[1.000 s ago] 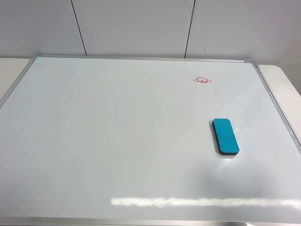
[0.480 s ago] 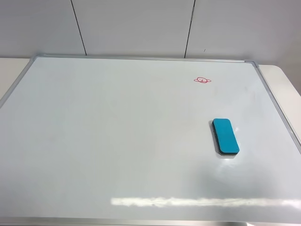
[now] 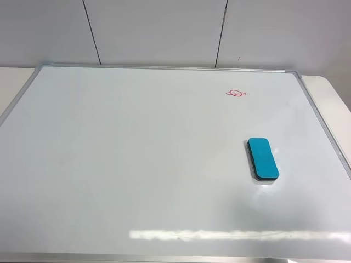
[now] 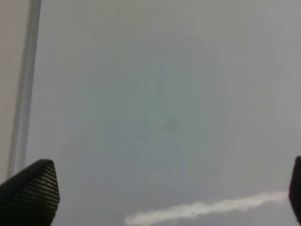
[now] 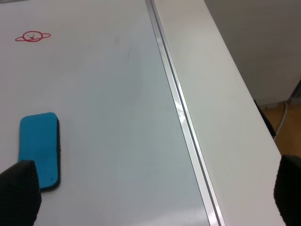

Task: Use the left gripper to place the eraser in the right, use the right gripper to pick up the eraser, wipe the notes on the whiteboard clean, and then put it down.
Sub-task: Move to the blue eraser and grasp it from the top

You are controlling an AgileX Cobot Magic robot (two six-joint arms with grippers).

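The whiteboard [image 3: 137, 159] lies flat and fills most of the exterior high view. The eraser [image 3: 263, 159], teal on top with a dark base, lies on the board's right part; neither gripper touches it. The notes [image 3: 235, 93], a small red oval with a line across it, are farther back on the board. Neither gripper shows in the exterior high view. In the left wrist view the left gripper [image 4: 162, 188] is open over bare whiteboard [image 4: 164, 94], near its frame. In the right wrist view the right gripper [image 5: 153, 188] is open and empty, with the eraser [image 5: 40, 150] and the notes [image 5: 32, 36] ahead of it.
The board's silver frame [image 5: 178, 108] runs along its right side. Beyond it is a strip of white table [image 5: 221, 94], then the table's edge and the floor. A panelled white wall [image 3: 164, 27] stands behind the board.
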